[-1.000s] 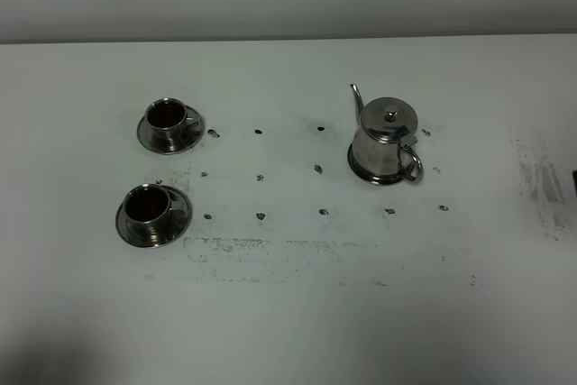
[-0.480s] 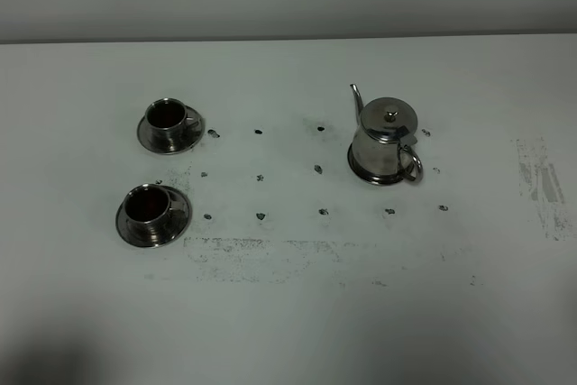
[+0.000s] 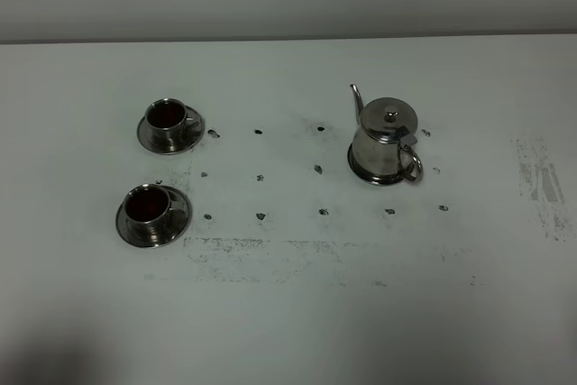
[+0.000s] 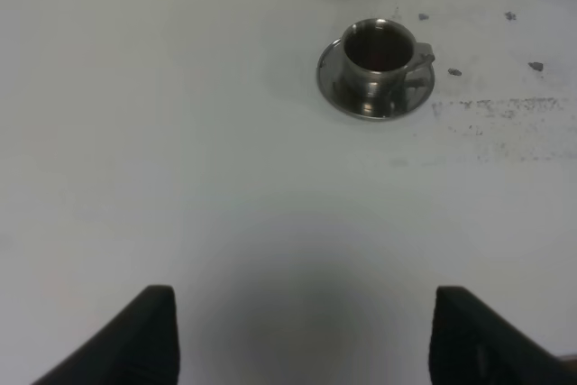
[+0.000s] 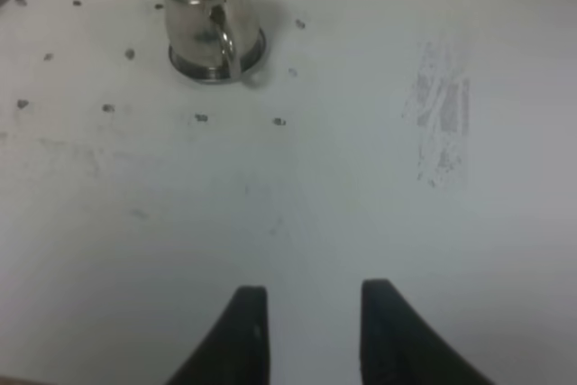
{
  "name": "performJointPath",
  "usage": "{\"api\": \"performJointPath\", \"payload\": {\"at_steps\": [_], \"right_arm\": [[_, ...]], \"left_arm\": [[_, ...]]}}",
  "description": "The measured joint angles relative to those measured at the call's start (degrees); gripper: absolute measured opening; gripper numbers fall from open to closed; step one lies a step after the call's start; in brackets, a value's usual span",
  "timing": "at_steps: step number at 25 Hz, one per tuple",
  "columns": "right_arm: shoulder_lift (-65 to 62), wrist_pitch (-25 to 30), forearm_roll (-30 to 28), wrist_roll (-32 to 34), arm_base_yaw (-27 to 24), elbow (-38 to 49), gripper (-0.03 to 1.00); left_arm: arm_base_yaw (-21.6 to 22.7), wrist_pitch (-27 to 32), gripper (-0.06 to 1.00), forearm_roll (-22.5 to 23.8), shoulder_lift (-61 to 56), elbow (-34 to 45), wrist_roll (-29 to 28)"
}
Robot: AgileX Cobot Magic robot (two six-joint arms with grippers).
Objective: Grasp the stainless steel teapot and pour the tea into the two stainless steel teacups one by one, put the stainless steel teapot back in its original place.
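Teapot (image 3: 386, 140) unmoved on its disc (image 3: 361, 171); right end effector (image 5: 308, 317) narrowed.

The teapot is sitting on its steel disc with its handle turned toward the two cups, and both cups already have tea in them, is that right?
Not quite. The teapot sits on its steel disc, but its handle points away from the two cups; the spout is on their side. The exterior high view shows this. Both cups do hold reddish-brown tea.
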Motion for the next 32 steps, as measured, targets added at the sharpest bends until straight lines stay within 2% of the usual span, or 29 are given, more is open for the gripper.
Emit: {"api": "performJointPath", "payload": {"at_steps": [7,15,32], "right_arm": [[-4.3,0.2,-0.1,0.2,-0.5,1.1,0.24],[-4.4,0.0,-0.1,0.2,-5.7,1.1,0.23],[-4.4,0.0,-0.1,0.2,-5.7,1.1,0.23]], "left_arm": [[0.0,0.0,0.58,0.0,0.0,0.0,0.0],[0.0,0.0,0.58,0.0,0.0,0.0,0.0],[0.0,0.0,0.58,0.0,0.0,0.0,0.0]]}}
